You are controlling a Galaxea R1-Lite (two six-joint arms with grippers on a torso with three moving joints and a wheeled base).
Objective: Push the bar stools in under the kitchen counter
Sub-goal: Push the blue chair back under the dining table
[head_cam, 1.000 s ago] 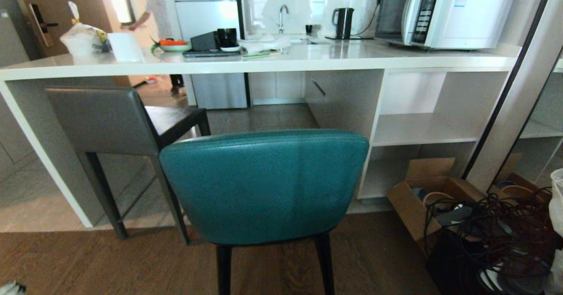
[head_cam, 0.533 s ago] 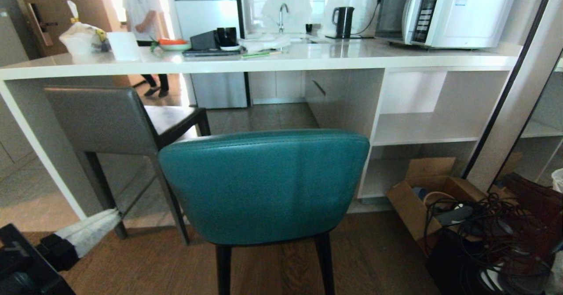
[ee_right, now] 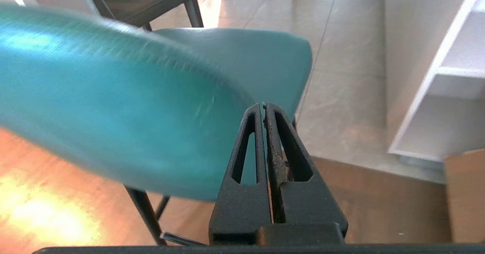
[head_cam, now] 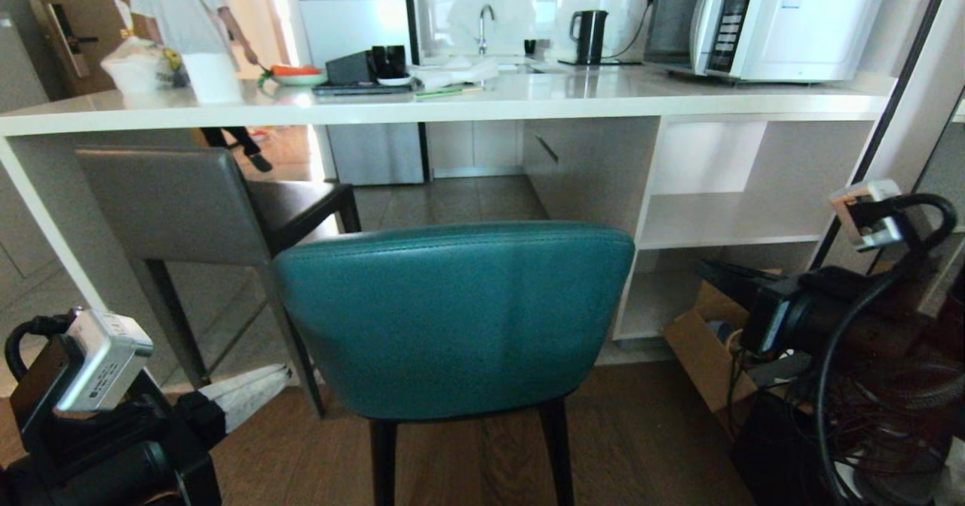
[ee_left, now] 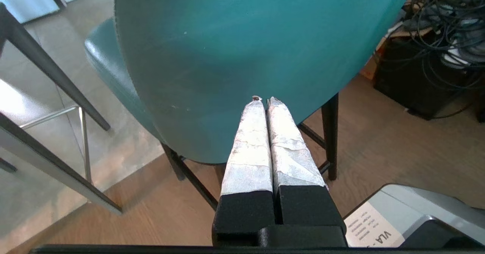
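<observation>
both my arms have just swung up into sight: the left gripper [head_cam: 256, 389] low beside the teal stool [head_cam: 452, 317], the right gripper [head_cam: 712, 272] off its other side. each has its fingers pressed together, holding nothing, tips aimed at the padded back but, as far as i can tell, not touching it yet. so i judge the push is about to start. the teal stool stands out on the wood floor, well short of the kitchen counter [head_cam: 467, 102]; the grey stool [head_cam: 177, 204] is already partly under it. in my head view the teal seat and feet are hidden or cut off. a person [head_cam: 185, 8] has walked behind the counter.
</observation>
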